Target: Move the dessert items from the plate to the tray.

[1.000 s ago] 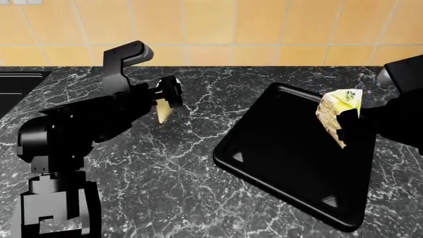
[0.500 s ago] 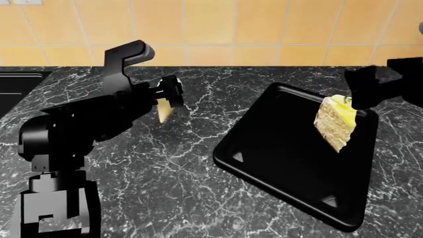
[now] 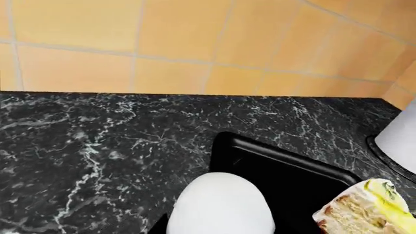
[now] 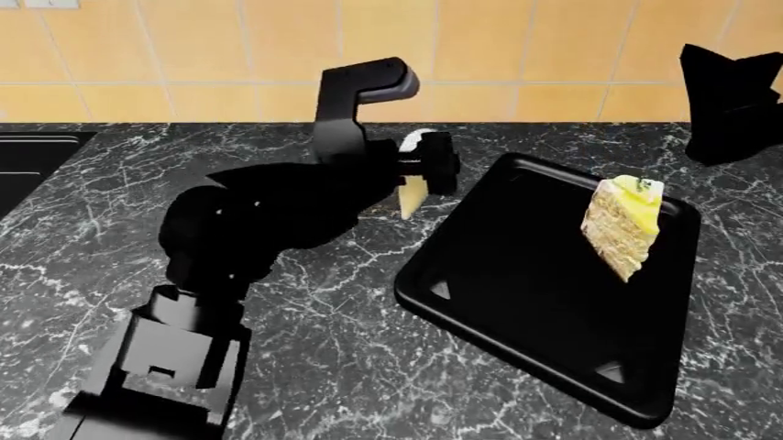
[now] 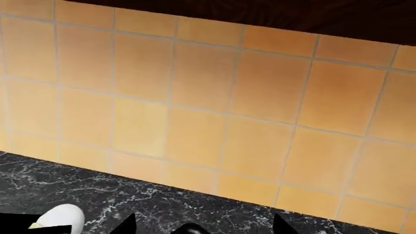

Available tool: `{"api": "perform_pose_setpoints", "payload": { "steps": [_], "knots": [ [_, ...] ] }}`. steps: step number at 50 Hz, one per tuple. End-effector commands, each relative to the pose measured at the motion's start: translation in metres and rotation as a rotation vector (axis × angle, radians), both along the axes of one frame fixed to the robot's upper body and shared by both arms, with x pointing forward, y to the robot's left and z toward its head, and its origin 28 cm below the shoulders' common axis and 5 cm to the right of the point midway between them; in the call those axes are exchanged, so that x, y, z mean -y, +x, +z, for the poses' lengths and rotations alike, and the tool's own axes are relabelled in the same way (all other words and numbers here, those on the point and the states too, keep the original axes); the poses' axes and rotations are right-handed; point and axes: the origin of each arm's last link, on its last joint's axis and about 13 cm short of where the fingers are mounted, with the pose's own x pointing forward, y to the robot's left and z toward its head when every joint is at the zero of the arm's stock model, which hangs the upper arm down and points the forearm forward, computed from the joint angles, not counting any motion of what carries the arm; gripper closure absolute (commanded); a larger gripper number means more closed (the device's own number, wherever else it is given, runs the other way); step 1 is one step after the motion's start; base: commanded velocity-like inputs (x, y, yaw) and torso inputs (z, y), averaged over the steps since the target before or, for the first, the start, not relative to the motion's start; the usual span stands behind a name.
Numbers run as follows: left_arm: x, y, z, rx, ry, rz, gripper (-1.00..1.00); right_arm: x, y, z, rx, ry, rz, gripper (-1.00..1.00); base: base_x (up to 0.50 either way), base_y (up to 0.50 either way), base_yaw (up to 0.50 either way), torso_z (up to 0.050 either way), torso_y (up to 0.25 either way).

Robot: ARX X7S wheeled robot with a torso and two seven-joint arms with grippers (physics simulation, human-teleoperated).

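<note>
The black tray (image 4: 490, 302) lies on the marble counter at the right. The layered cake wedge (image 4: 622, 229) with its yellow top stands on the tray's far right part, with nothing gripping it; the left wrist view also shows this cake wedge (image 3: 364, 212). My left gripper (image 4: 423, 172) is shut on the cone-shaped pastry (image 4: 413, 195), held in the air just left of the tray's far left rim. The pastry's white end (image 3: 221, 207) shows at the bottom centre of the left wrist view, with the tray's rim (image 3: 279, 155) right behind it. My right gripper (image 5: 202, 225) is open and empty, raised at the back right (image 4: 729, 101). The plate is not in the head view.
An orange tiled wall (image 4: 490, 46) backs the counter. A black sink basin (image 4: 31, 156) sits at the far left. A white rounded object (image 3: 400, 136) shows at the edge of the left wrist view; I cannot tell what it is.
The right gripper let go of the cake wedge on the tray and rose away to the back right. The left arm swung right, carrying the pastry to the tray's edge.
</note>
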Motion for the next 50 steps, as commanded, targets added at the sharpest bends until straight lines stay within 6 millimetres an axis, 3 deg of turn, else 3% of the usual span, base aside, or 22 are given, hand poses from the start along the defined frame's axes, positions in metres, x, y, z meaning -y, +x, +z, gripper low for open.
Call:
{"api": "perform_pose_setpoints", "payload": {
  "steps": [1, 11, 23, 32, 33, 39, 43, 47, 50],
  "knots": [
    [0.063, -0.020, -0.013, -0.050, 0.016, -0.095, 1.00, 0.007, -0.004, -0.022, -0.010, 0.074, -0.024, -1.00, 0.00, 0.00, 0.00, 0.000, 0.000],
    [0.094, -0.030, -0.025, -0.076, 0.058, -0.139, 1.00, 0.015, -0.005, -0.025, 0.011, 0.117, -0.044, -1.00, 0.00, 0.00, 0.00, 0.000, 0.000],
    [0.091, -0.031, -0.041, -0.093, 0.188, -0.118, 1.00, 0.022, -0.007, -0.025, 0.041, 0.158, -0.071, -1.00, 0.00, 0.00, 0.00, 0.000, 0.001],
    [0.092, -0.032, -0.039, -0.070, 0.190, -0.129, 1.00, 0.023, -0.005, -0.027, 0.036, 0.164, -0.068, -1.00, 0.00, 0.00, 0.00, 0.000, 0.000],
    [0.093, -0.032, -0.037, -0.061, 0.181, -0.132, -1.00, 0.023, -0.005, -0.028, 0.035, 0.162, -0.065, -1.00, 0.00, 0.00, 0.00, 0.000, 0.000],
    [0.098, -0.033, -0.015, 0.006, 0.113, -0.147, -1.00, 0.022, -0.002, -0.031, 0.025, 0.154, -0.050, -1.00, 0.00, 0.00, 0.00, 0.000, 0.000],
    [0.096, -0.034, 0.014, 0.091, 0.067, -0.121, -1.00, 0.022, -0.002, -0.030, 0.024, 0.150, -0.043, -1.00, 0.00, 0.00, 0.00, 0.000, 0.000],
    [0.082, -0.035, 0.053, 0.238, 0.050, -0.039, -1.00, 0.021, -0.003, -0.027, 0.034, 0.149, -0.044, -1.00, 0.00, 0.00, 0.00, 0.000, 0.000],
    [0.063, -0.031, 0.065, 0.292, 0.047, 0.030, -1.00, 0.017, -0.009, -0.025, 0.042, 0.149, -0.042, -1.00, 0.00, 0.00, 0.00, 0.000, 0.000]
  ]
}}
